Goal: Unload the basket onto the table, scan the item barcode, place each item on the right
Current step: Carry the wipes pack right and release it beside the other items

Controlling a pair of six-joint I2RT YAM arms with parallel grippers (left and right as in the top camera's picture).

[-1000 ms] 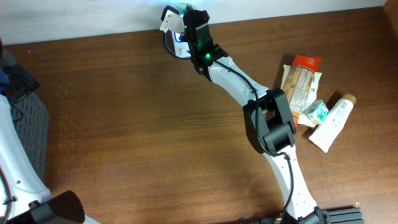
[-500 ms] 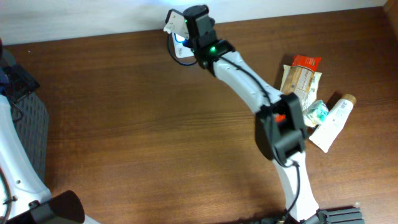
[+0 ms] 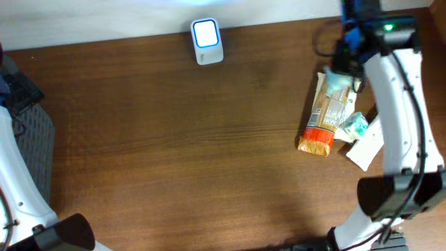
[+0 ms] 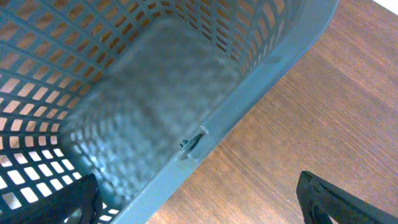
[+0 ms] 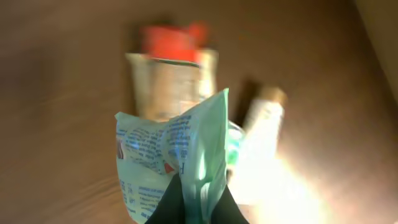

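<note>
1. Grip. The right gripper (image 5: 194,200) has its fingers clamped on the lower edge of the packet (image 5: 171,155), a pale green pouch. Do not loosen this pinch until the packet is laid down: the hold is on a thin fold only, and in my judgement a quick swing could let the pouch slip or twist.

2. Location. The packet hangs above the bar (image 3: 326,115) and beside the tube (image 3: 368,143) at the right side of the table (image 3: 174,139). The scanner (image 3: 206,40) stands at the far edge, window lit, well apart from the packet.

3. Procedure. The packet has already been held at the scanner; next, lay it down with the things on the right. The right wrist view is blurred; you cannot tell which face bears the barcode.

4. Pose. The right arm (image 3: 397,104) reaches far along the right edge, wrist over the pile, fingers pointing down.

5. Left side. The left gripper (image 4: 199,202) has its fingers wide apart, holding nothing, above the rim of the basket (image 4: 249,106). Leave it there.
</note>
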